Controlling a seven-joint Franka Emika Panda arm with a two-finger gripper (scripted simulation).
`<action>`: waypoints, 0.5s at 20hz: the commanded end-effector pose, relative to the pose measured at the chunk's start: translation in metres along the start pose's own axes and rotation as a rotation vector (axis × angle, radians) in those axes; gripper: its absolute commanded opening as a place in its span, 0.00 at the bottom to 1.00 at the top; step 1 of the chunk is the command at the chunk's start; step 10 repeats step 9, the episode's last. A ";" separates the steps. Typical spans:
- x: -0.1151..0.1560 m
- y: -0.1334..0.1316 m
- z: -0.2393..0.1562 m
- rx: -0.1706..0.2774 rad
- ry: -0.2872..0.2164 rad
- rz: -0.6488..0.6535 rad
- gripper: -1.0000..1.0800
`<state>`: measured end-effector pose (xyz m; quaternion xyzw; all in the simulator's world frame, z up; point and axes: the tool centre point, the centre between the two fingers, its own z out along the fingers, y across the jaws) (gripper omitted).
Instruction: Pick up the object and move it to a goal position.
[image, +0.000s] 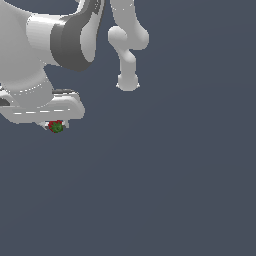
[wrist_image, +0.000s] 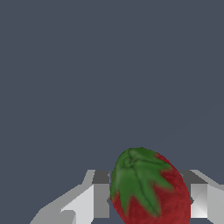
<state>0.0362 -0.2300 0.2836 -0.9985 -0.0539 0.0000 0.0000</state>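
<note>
I see the object (wrist_image: 151, 190) as a matte red, strawberry-shaped lump with a ragged green leafy cap. My arm reaches in from the exterior view's left, its white bar level. The gripper (image: 56, 125) pinches the object between its blocky grey fingers (wrist_image: 101, 197), just beneath the bar.

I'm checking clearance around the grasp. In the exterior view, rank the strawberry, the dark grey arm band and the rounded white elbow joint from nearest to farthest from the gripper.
1. Strawberry: between the jaws of the gripper.
2. Dark grey arm band: above the gripper, slightly toward the exterior view's right.
3. Rounded white elbow joint: at the top, farther toward the exterior view's right.
</note>
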 end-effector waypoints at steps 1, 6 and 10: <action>0.003 0.005 -0.005 0.000 0.000 -0.001 0.00; 0.006 0.010 -0.011 0.000 0.000 -0.001 0.00; 0.006 0.011 -0.011 0.000 0.000 -0.001 0.00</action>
